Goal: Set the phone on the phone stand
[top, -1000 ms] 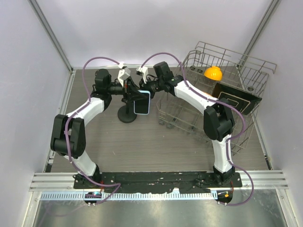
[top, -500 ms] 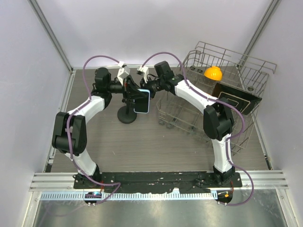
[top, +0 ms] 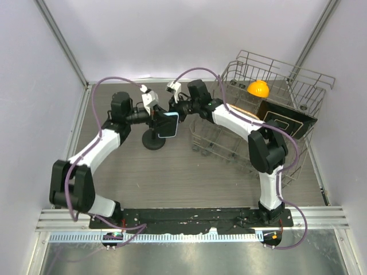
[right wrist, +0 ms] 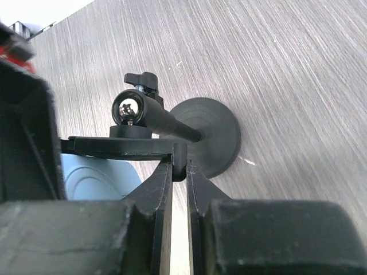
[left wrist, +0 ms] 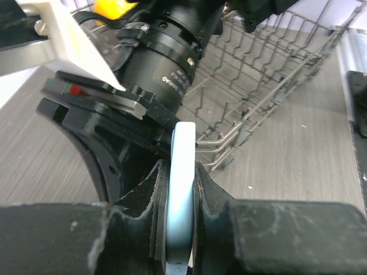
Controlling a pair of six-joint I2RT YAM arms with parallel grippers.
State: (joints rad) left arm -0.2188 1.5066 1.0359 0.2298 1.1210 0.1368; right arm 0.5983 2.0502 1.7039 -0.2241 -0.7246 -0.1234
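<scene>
Left wrist view shows my left fingers (left wrist: 215, 197) clenched on the phone (left wrist: 180, 189), pinching it across its thickness. It is up off the worktop (left wrist: 287, 172), beside the phone stand (right wrist: 209, 134). My right fingers (right wrist: 155, 189) grip the stand's black top plate (right wrist: 120, 146). I judge the phone stiff, light, glossy and slippery, with fragile glass. A flat pinch near one edge suits it.

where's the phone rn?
Top view, left of centre: the phone is pinched edge-on in the left end effector, just right of the stand and just left of the wire rack.
</scene>
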